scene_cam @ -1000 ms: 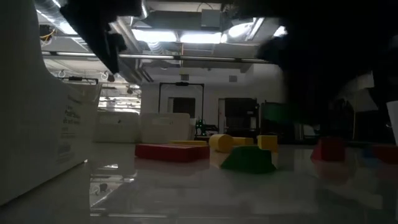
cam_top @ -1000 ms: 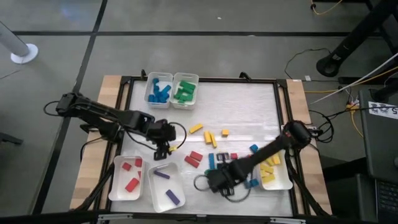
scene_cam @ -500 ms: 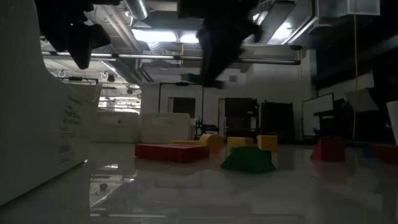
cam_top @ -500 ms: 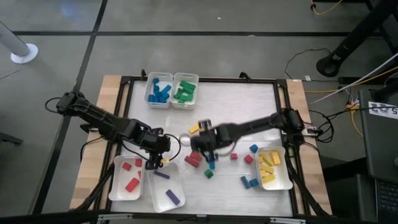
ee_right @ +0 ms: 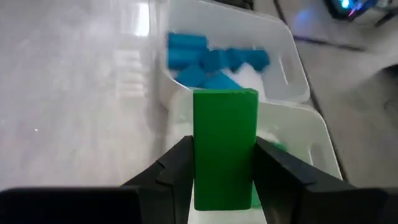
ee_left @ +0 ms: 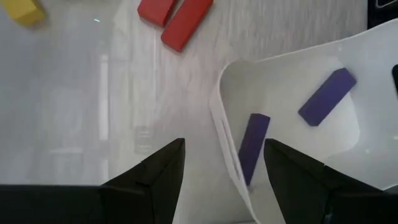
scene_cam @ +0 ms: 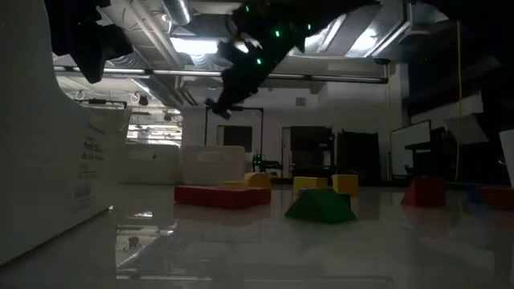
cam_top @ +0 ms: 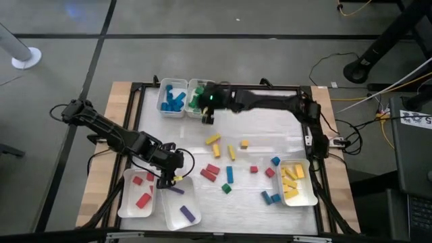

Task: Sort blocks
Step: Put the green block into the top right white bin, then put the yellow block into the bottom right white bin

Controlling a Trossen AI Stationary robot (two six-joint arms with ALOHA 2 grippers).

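Jaws of the right gripper pinch a green rectangular block, held over the white plastic tray of green blocks at the upper middle of the high view, beside the white tray of blue blocks. Left gripper jaws stand wide and empty above the rim of the white tray holding purple bars, lower left. Loose red, yellow and blue blocks lie across the surface.
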